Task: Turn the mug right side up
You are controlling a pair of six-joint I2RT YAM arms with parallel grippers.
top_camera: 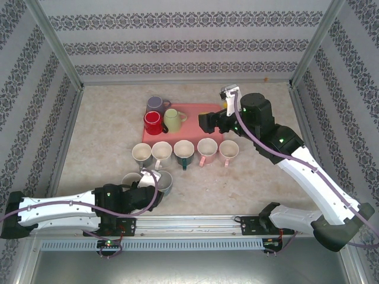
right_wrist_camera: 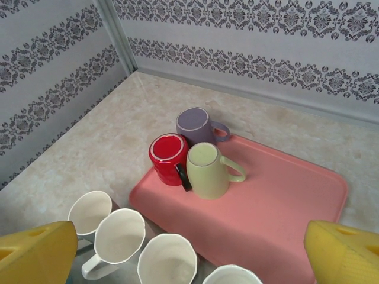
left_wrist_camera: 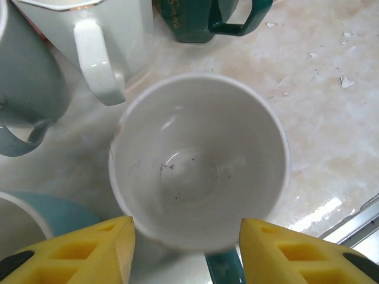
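A mug [left_wrist_camera: 198, 160] with a white inside and a teal handle stands upright on the table, its mouth facing up. My left gripper [left_wrist_camera: 186, 245] hovers over its near rim, open, one yellow finger [left_wrist_camera: 89, 251] on each side and the handle between them, gripping nothing. From above, this mug [top_camera: 164, 181] sits just right of the left gripper [top_camera: 149, 177]. On the pink tray [right_wrist_camera: 284, 201] three mugs rest mouth down: red [right_wrist_camera: 170, 158], purple [right_wrist_camera: 195, 125] and pale green [right_wrist_camera: 207, 170]. My right gripper [top_camera: 207, 123] hangs open above the tray's right end.
Five upright mugs form a row [top_camera: 185, 151] in front of the tray. Another upright mug [top_camera: 130, 179] stands left of the left gripper. A white mug [left_wrist_camera: 95, 35], a grey-blue one [left_wrist_camera: 23, 83] and a dark green one [left_wrist_camera: 201, 21] crowd the far side.
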